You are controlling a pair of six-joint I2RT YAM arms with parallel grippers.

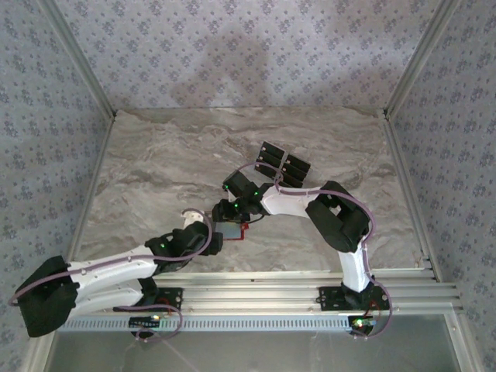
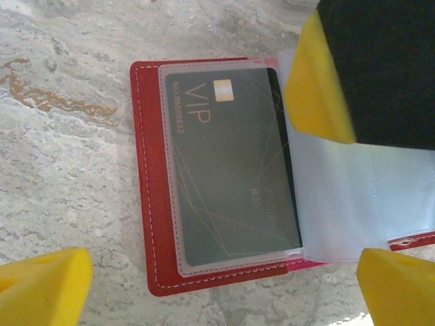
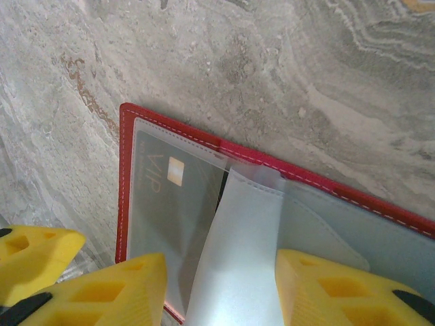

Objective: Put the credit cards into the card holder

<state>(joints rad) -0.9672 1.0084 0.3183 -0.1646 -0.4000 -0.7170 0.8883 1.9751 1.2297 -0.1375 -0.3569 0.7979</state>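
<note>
The card holder [image 2: 146, 204] lies open on the table [image 1: 155, 170]. One VIP card [image 2: 231, 183] already sits in its clear sleeve, while the other credit cards [image 1: 280, 165] lie fanned well apart farther back, so most of the job looks undone. The right hand [image 3: 221, 261] is half-spread around a loose sleeve leaf [image 3: 238, 217], though I cannot tell whether it pinches it, and the left hand [image 2: 221, 272] hovers above, spread wide and empty.

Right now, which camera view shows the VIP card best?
Left wrist view: nearly the whole card lies face up, print readable. Right wrist view shows part, behind a sleeve; top view is too far.
</note>
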